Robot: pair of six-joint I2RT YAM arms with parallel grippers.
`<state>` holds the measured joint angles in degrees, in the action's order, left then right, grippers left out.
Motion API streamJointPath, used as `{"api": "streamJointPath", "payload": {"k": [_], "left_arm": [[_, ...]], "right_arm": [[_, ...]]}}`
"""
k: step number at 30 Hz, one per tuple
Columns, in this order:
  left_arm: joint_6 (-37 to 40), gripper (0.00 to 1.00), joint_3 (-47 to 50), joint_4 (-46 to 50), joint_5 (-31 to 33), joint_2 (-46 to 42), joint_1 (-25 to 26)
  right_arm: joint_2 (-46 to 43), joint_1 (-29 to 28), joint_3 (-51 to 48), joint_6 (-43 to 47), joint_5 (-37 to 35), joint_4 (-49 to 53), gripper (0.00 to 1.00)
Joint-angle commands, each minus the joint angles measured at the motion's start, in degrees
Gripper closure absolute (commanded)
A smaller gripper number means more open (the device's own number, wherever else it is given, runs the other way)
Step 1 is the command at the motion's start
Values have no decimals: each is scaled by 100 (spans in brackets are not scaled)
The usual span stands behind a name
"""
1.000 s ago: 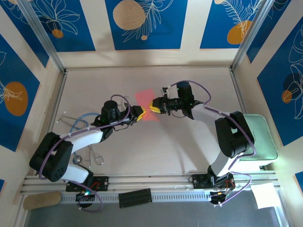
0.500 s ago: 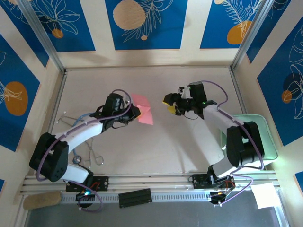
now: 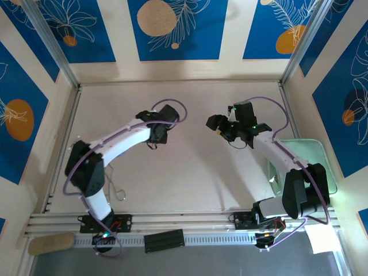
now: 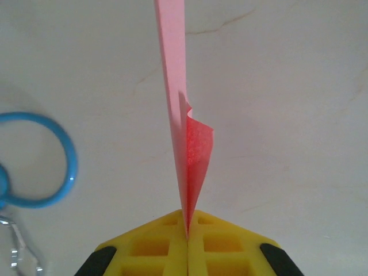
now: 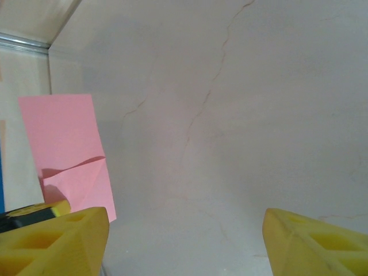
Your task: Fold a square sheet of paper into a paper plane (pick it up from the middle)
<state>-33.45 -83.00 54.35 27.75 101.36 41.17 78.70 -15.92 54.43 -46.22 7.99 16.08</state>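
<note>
Because the creasing is to be done in the air, the thin pink-red square sheet of paper (image 4: 175, 86) is held up off the pale, hairline-cracked table top (image 3: 190, 172) rather than laid on it. Seen from the left wrist, the sheet stands edge-on and runs straight out ahead of the yellow-padded left gripper (image 4: 187, 233). The jaws of that gripper are pressed together on the part of the sheet nearest them. A small triangular flap (image 4: 200, 152) is bent out to the right of the pinch line.

This grip is judged to offer the free part of the sheet to the other arm. The yellow-padded right gripper (image 5: 186, 230) is spread wide, with nothing between its jaws. Ahead of it and to its left the sheet is seen face-on, with a slanted crease across its lower part, well apart from both fingers. The fold is judged as only begun, since no pointed dart shape has been made yet.

A pale green open tray (image 3: 313, 167) lies far behind the right gripper, beside that arm's lower link, and is judged to be out of the way. A small white paper sheet (image 3: 322, 237) lies farther back still. On the table below and to the left of the left gripper, a blue plastic ring (image 4: 40, 161) is seen, with a thin bent metal wire (image 4: 14, 247) just beside it. These two are judged the only snag, should the sheet be lowered to that side. The way between the right gripper and the sheet is judged open.
</note>
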Motion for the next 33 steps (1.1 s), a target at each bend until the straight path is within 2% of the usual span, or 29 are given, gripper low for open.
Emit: {"api": "streamJointPath", "payload": {"k": [1,5,10,15,20,23,26,29,31,33], "left_arm": [[117,92,-537,823,861,466,279],[-7,86,-723,453,187,926,404],[-70,56,-383,-537,-1362,941,370],[-115,40,235,-1531,-2713,578,49],[-399,31,1016,-2554,-3840,-142,-436],[-616,27,1557,-2937,-4046,-648,-831],[-821,23,2201,-3199,-3984,-1253,-1272],[-967,13,2760,-3271,-3631,-1877,-1686],[-1027,2,3060,-3256,-3438,-2249,-1926],[-1052,1,3298,-3217,-3248,-2612,-2128]], "right_arm": [[-237,117,-139,91,-184,199,29],[-404,355,-244,13,-156,220,29],[-513,524,-297,-2,-81,264,29],[-411,521,-278,8,93,300,30],[-22,191,-68,33,216,313,30],[436,-259,201,17,238,333,31],[1018,-857,563,-25,273,324,34],[1654,-1411,1034,-94,312,352,36],[2041,-1707,1328,-121,388,340,38],[2497,-2020,1711,-141,453,361,39]]}}
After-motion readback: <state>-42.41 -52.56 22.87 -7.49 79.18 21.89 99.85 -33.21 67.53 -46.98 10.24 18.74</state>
